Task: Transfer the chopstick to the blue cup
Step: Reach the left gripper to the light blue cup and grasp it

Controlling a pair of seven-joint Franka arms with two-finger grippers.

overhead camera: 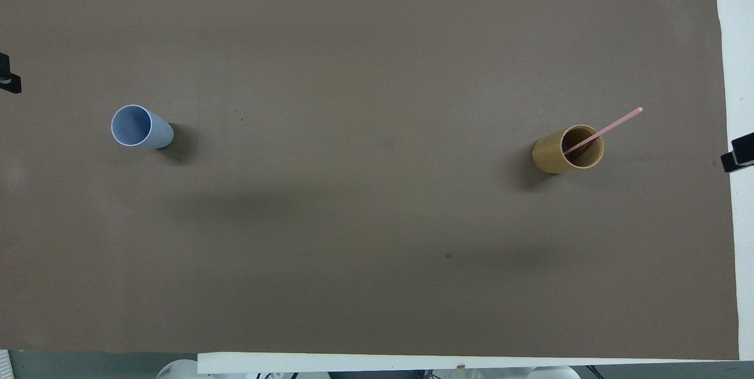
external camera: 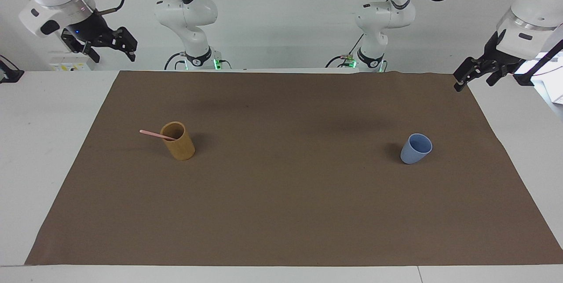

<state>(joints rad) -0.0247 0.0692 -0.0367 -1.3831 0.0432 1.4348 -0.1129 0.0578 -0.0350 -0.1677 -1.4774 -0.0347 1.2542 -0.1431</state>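
Chopstick [external camera: 155, 134] leaning in mustard-tan cup [external camera: 178, 141], toward right arm's end of bench. Blue cup [external camera: 416, 148] upright toward left arm's end. Right claw [external camera: 111, 44] and left claw [external camera: 477, 71] released, raised at bench corners. Pinch protruding tip, lift along lean.

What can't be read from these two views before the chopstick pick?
- Chopstick lower end: hidden inside the tan cup in both views, so how it seats on the base is unknown.
- Blue cup contents: the overhead view shows an empty-looking interior, but the base is in shade.
- Left gripper and right gripper: both open, over the table's edges; overhead view cuts them off at its sides.
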